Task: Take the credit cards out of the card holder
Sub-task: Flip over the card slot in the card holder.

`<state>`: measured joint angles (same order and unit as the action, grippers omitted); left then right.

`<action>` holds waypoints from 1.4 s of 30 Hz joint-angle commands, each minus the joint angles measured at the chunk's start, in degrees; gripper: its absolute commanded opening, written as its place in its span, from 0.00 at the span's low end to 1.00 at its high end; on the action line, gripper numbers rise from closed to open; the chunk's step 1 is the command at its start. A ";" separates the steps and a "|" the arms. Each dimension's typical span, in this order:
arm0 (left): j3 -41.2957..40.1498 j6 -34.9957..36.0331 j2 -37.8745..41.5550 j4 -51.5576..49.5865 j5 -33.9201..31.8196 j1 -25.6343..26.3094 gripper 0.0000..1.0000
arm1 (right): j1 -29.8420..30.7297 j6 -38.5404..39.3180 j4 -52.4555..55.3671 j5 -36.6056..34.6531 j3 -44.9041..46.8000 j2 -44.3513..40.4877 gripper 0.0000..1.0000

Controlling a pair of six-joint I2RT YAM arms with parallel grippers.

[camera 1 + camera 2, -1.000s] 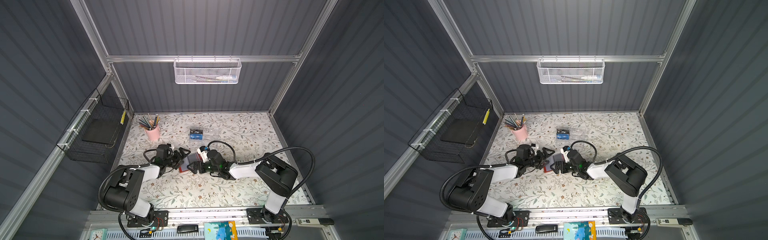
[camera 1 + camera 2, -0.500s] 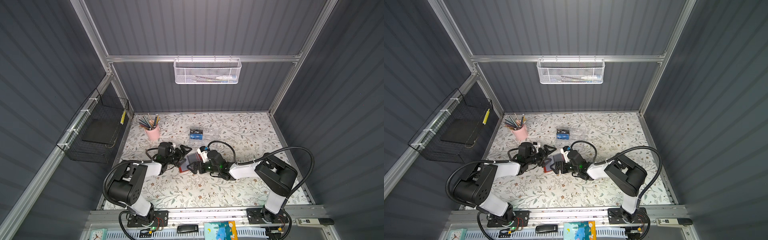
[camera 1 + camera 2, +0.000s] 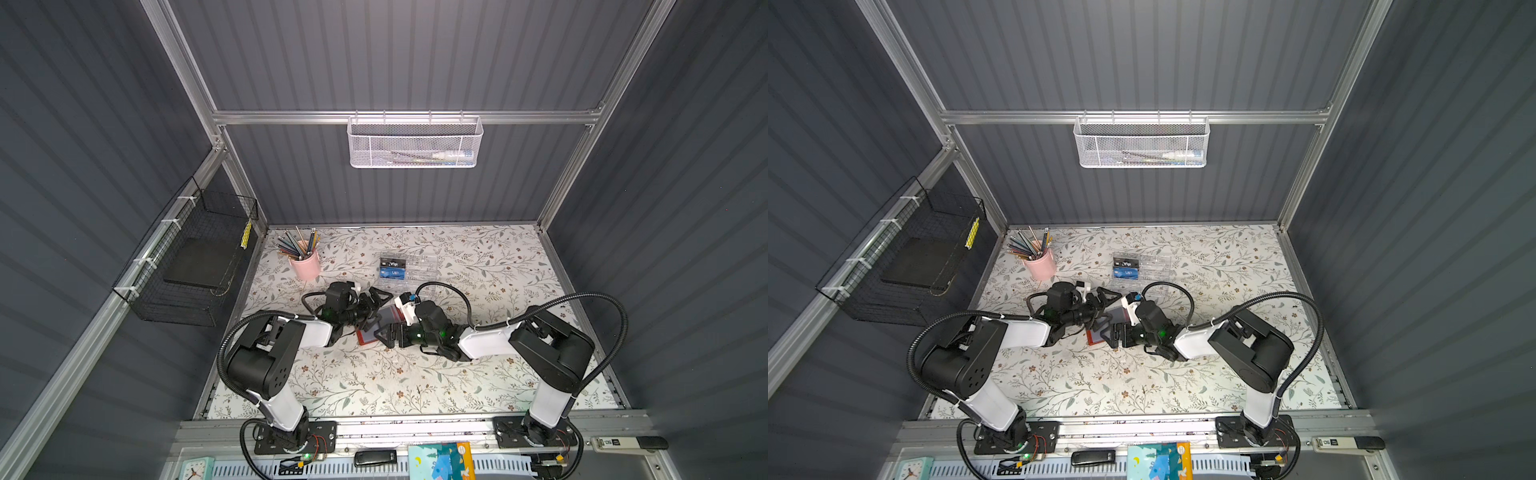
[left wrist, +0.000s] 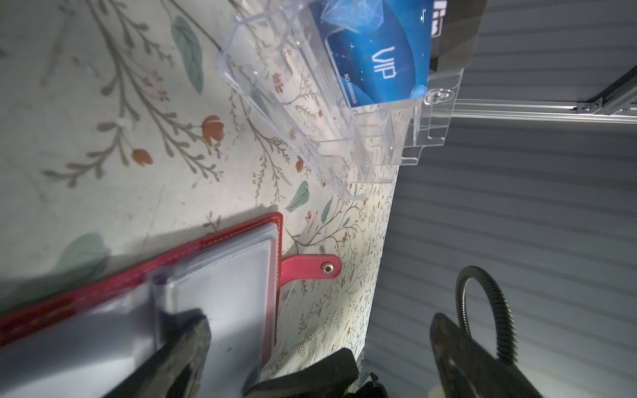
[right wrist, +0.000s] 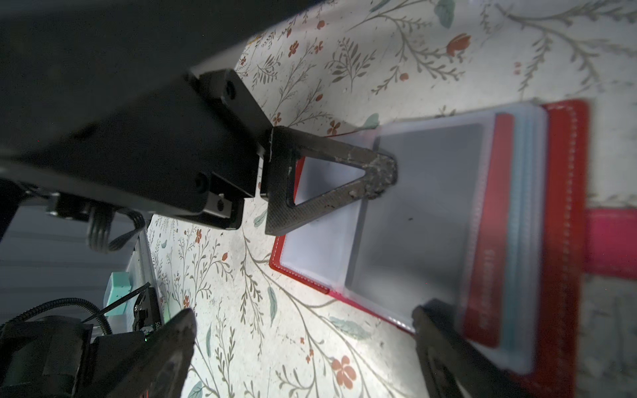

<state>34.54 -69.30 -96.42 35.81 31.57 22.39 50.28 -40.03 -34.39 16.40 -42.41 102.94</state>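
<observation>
The red leather-like card holder [image 5: 565, 206] lies open on the floral desk [image 3: 374, 382] between the arms, frosted plastic sleeves up, one red card [image 5: 489, 224] showing inside. The left gripper [image 4: 317, 324], fingers spread, rests one triangular finger [image 5: 344, 172] on a sleeve; the right gripper [image 5: 305, 317] is spread too, one finger at the holder's edge. Behind, a clear acrylic box [image 3: 422, 270] holds two: a blue VIP card [image 3: 392, 273] and a black VIP card [image 3: 392, 263].

Card holder [image 3: 368, 337] mostly covered in top views; red card [image 5: 486, 241] blurred, txt unreadable.
</observation>
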 commanded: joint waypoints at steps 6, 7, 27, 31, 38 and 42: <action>-1.82 1.42 -0.94 -0.41 -1.50 0.20 1.00 | -0.69 0.30 1.78 -0.40 1.97 -0.62 0.99; -2.21 1.37 -1.13 -0.11 -1.46 0.20 1.00 | -0.76 0.38 1.78 -0.46 2.12 -0.95 0.99; -5.23 1.19 -1.92 1.93 -1.01 -0.51 1.00 | -1.94 -0.63 1.85 -0.41 3.79 -3.99 0.99; -5.37 1.32 -1.75 1.96 -0.90 -0.68 1.00 | -1.77 -0.67 1.87 -0.57 4.58 -6.16 0.99; -5.54 1.23 -2.17 2.29 -0.70 -0.86 1.00 | -1.69 0.39 4.16 -0.70 3.31 -7.43 0.99; -5.81 1.27 -2.10 2.38 -0.65 -0.95 1.00 | -1.68 0.24 3.73 0.07 1.97 -5.46 0.99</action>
<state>30.57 -69.06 -96.57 42.57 31.33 21.76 48.42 -40.47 -31.44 15.73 -38.57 96.12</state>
